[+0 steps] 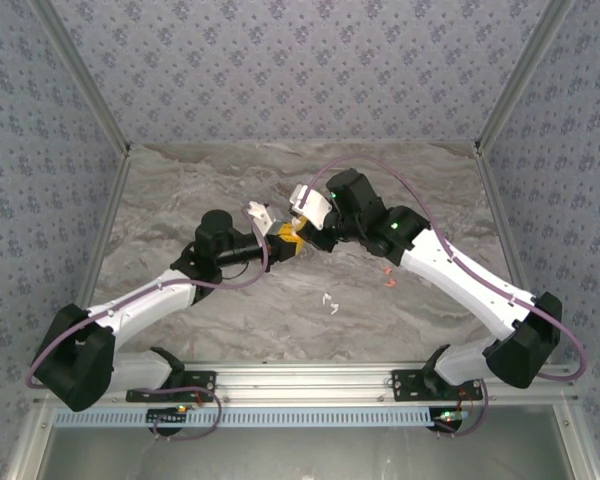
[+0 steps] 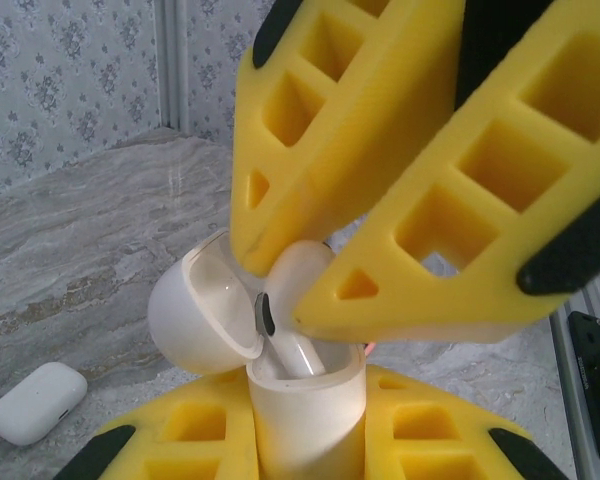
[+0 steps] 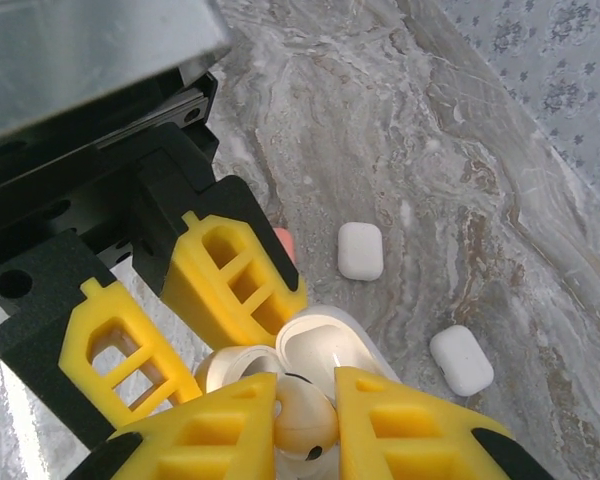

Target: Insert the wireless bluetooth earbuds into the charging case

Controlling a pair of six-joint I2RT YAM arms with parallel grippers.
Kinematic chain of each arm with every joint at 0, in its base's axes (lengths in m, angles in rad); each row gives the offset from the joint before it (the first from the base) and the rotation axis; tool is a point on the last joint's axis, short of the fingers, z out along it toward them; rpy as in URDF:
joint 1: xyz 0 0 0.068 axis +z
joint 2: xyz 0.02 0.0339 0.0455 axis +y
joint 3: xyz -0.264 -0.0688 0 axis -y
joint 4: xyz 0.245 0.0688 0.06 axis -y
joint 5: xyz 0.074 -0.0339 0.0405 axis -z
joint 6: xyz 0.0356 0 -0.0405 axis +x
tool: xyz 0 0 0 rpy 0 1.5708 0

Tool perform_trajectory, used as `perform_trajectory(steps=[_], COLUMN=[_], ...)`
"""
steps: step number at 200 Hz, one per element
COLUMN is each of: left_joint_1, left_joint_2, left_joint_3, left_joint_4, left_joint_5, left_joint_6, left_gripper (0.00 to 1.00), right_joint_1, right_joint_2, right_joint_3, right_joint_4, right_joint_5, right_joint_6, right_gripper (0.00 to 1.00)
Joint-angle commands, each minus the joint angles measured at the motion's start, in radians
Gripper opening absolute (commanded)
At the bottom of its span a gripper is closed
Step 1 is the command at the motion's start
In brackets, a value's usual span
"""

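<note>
My left gripper [image 2: 305, 400] is shut on the body of a white charging case [image 2: 305, 425] and holds it upright, its lid [image 2: 195, 315] hinged open to the left. From above, my right gripper [image 3: 305, 405] is part open around a white earbud [image 3: 305, 418]. The earbud's stem [image 2: 298, 352] reaches down into the case's open mouth. Seen from above, both grippers meet at mid-table, left [image 1: 278, 240] and right [image 1: 302, 222]. In the right wrist view the left gripper's yellow fingers [image 3: 235, 280] flank the case, whose open lid [image 3: 325, 345] faces up.
Loose white earbuds [image 1: 330, 302] and orange-red ones [image 1: 388, 276] lie on the marble table [image 1: 180, 190] nearer the arms' bases. Two closed white cases [image 3: 360, 250] [image 3: 461, 360] lie beyond the grippers, and a closed case [image 2: 35, 403] lies at lower left in the left wrist view.
</note>
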Motion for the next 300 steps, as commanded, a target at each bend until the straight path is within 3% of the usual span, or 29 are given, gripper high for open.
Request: perform_trajectory(steps=[1,61,106,156,196,300], left_joint_1=[-0.007,-0.006,-0.007,-0.007,-0.009,-0.023], left_joint_2=[-0.001,-0.003,0.000,0.011,0.022,0.036], left_joint_3=[0.033,0.030,0.027,0.043,0.074,0.099], left_joint_4=[0.029,0.055,0.097,0.186,0.194,0.215], left_joint_5=[0.013,0.010,0.016,0.034,0.060,0.072], left_joint_6=[0.015,0.006,-0.021,-0.077,-0.081,-0.022], left_gripper=[0.00,0.00,0.00,0.00,0.00,0.00], right_joint_1=[0.008,-0.081,-0.227,-0.393,-0.397,-0.338], right_joint_2=[0.005,-0.037,-0.162,-0.236,-0.232,-0.075], right_joint_3=[0.013,0.051,-0.041,-0.228,-0.256,-0.073], right_joint_4=[-0.025,-0.019,0.133,0.287,0.341,0.170], right_joint_5=[-0.062,-0.249,-0.396,-0.516,-0.557,-0.524], right_joint_6=[-0.004,0.101,0.284,0.548,0.600,0.539], right_gripper=[0.23,0.35,0.62,1.00,1.00,1.00])
